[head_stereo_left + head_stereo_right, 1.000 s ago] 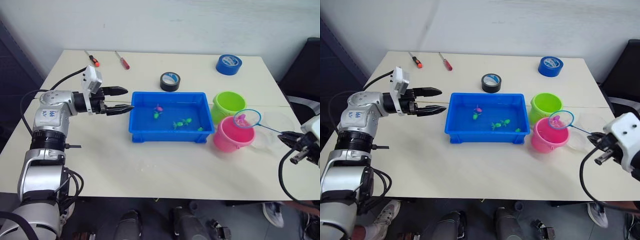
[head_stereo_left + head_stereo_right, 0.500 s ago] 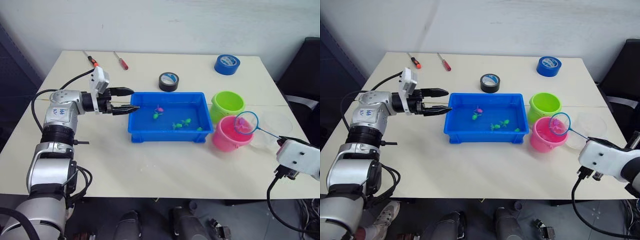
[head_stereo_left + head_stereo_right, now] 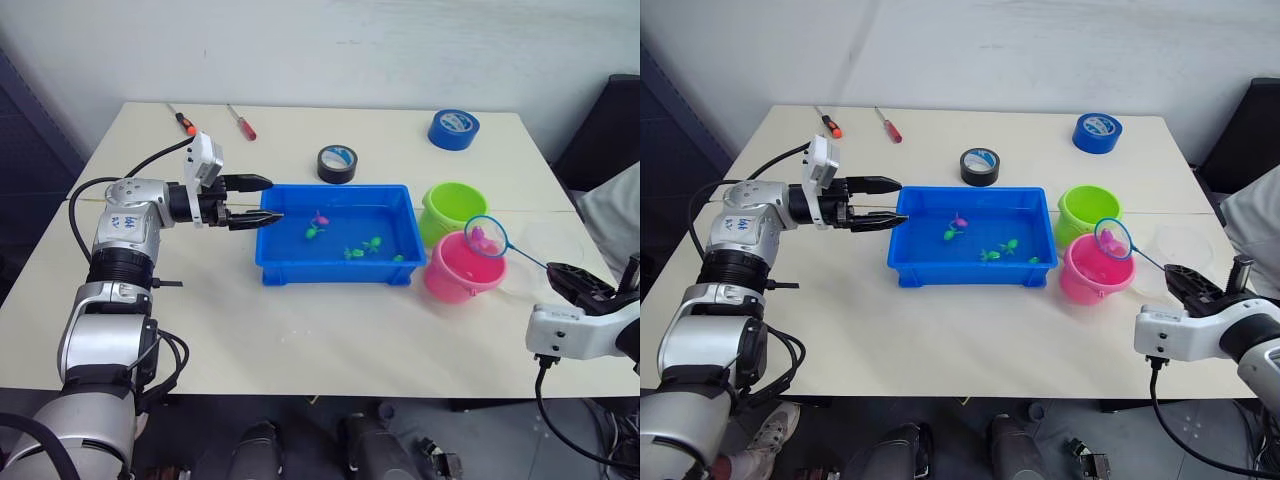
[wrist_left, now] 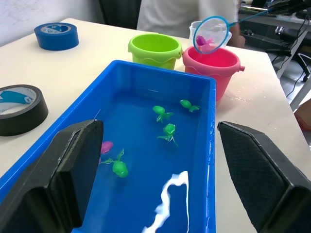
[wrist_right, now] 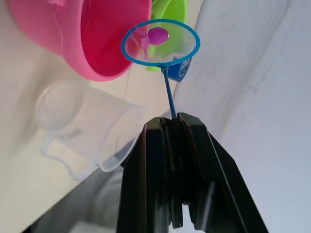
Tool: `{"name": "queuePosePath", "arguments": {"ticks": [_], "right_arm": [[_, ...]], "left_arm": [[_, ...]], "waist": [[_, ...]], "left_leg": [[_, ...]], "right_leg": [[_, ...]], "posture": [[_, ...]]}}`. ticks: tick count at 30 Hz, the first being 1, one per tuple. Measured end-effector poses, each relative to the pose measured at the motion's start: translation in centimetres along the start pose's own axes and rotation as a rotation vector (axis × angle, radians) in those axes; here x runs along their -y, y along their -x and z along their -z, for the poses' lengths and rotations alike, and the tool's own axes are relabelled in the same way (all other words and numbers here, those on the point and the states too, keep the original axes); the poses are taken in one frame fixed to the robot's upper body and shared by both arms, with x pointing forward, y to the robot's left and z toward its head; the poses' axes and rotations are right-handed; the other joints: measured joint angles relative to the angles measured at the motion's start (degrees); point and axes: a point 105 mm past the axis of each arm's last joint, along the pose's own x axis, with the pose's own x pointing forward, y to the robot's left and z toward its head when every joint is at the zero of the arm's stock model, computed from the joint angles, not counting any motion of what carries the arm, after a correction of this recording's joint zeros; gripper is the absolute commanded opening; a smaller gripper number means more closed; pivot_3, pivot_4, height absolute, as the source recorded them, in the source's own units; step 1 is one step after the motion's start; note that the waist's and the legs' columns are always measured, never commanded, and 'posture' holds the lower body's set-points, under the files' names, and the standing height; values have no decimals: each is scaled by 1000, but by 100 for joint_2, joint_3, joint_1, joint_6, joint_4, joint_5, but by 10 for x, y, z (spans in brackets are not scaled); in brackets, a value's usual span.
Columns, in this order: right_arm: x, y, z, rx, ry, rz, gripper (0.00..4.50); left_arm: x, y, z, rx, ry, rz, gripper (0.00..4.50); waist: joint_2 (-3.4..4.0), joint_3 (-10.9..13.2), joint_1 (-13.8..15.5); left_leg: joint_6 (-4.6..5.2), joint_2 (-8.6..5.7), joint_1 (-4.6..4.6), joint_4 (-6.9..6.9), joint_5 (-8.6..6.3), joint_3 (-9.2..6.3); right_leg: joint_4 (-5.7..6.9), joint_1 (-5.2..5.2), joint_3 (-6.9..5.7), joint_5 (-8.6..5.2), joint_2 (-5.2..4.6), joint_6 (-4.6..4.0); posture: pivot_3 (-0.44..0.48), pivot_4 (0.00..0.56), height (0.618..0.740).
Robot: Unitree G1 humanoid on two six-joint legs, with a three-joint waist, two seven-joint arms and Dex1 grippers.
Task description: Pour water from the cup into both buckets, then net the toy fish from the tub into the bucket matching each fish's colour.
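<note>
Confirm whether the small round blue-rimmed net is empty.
No, the small round blue-rimmed net carries a pink toy fish above the pink plastic bucket.

The left arm reaches out level, its left gripper [image 3: 262, 199] with fingers spread wide apart. The right arm sits low, its right gripper [image 5: 173, 118] clamped tight on the net [image 5: 160, 42] handle.

I see a pale table [image 3: 300, 330]. The blue tub [image 3: 335, 262] sits mid-table; green bucket [image 3: 455, 207], pink bucket [image 3: 462, 270] and cup [image 3: 545, 255] right of it, black tape [image 3: 339, 163] behind it.
</note>
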Motion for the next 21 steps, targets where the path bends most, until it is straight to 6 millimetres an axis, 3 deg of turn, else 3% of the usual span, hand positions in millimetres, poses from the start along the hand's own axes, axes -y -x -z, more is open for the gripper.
{"name": "queuePosePath", "arguments": {"ticks": [10, 21], "right_arm": [[-12, 9, 2, -106, 52, 77, 0], [-14, 15, -9, -102, 135, 144, 0]], "left_arm": [[0, 1, 0, 1, 1, -1, 4122], [-1, 4, 0, 2, 3, -9, 4122]], "waist": [[0, 0, 3], [0, 0, -11]], "left_leg": [[-4, -1, 6, 9, 1, 5], [-7, -2, 14, 15, 3, 9]], "right_leg": [[20, 0, 3, -1, 0, -1], [44, 0, 5, -2, 6, -3]], "posture": [[0, 150, 734], [0, 150, 734]]}}
